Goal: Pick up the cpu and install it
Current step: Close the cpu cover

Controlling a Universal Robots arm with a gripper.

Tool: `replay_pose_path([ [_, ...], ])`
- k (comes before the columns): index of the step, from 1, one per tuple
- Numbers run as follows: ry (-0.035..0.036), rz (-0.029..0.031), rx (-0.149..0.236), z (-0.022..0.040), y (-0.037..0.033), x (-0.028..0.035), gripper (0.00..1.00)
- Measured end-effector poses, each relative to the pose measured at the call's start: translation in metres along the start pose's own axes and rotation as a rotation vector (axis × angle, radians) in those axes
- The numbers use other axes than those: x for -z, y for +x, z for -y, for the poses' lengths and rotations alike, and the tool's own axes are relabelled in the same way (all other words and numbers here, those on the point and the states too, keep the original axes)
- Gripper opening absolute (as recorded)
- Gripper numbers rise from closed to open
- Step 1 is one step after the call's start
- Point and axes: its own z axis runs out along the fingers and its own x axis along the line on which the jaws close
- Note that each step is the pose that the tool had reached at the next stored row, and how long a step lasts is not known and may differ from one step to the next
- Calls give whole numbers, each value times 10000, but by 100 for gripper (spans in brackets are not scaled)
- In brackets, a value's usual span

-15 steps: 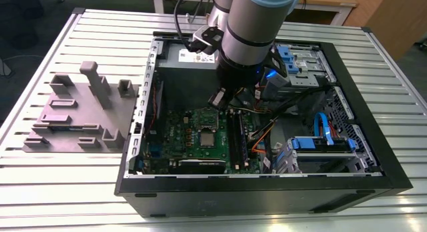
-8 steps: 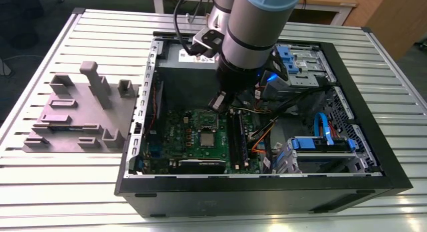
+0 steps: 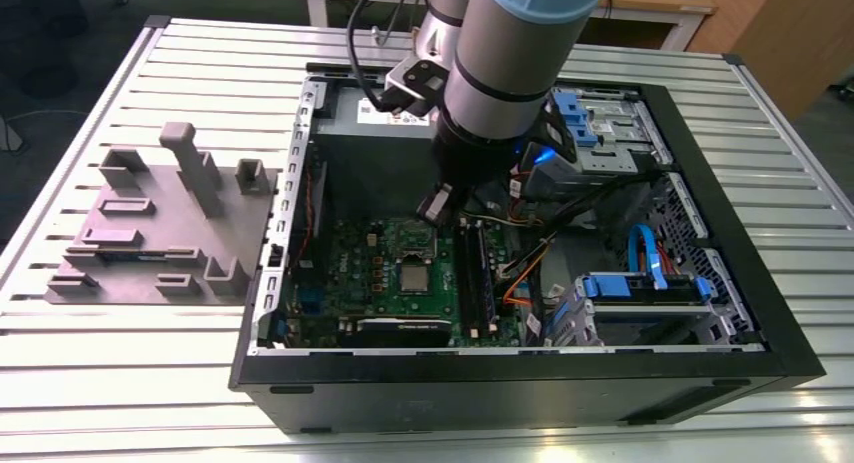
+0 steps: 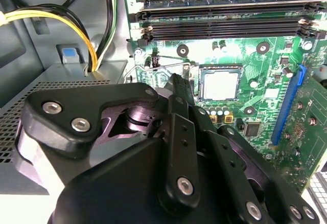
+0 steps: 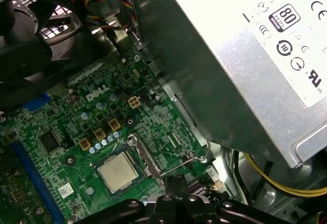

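The cpu [image 3: 416,276] [image 4: 220,84] [image 5: 118,172], a small square chip with a silver-grey top, lies flat in the socket on the green motherboard [image 3: 360,273] inside the open computer case [image 3: 534,388]. My gripper [image 3: 441,205] [image 4: 179,83] [image 5: 176,183] hangs inside the case just above the board, beside the socket's thin metal lever [image 5: 196,160]. It is a short way from the chip and not touching it. Its black fingers stand together, shut, with nothing between them.
A large grey power supply [image 5: 245,55] with a white label rises close beside the gripper. Long black memory sticks [image 4: 225,24] run past the socket. Yellow cables [image 4: 76,24], a fan [image 5: 25,45] and blue drive brackets [image 3: 641,283] crowd the case. A grey fixture [image 3: 160,223] stands at the exterior view's left.
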Motion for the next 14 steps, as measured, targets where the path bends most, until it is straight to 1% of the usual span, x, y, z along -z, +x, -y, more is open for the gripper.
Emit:
replay_pose_path([
  [2,0,0,0,17,25,3,10],
  [14,0,0,1,30,44,4,10],
])
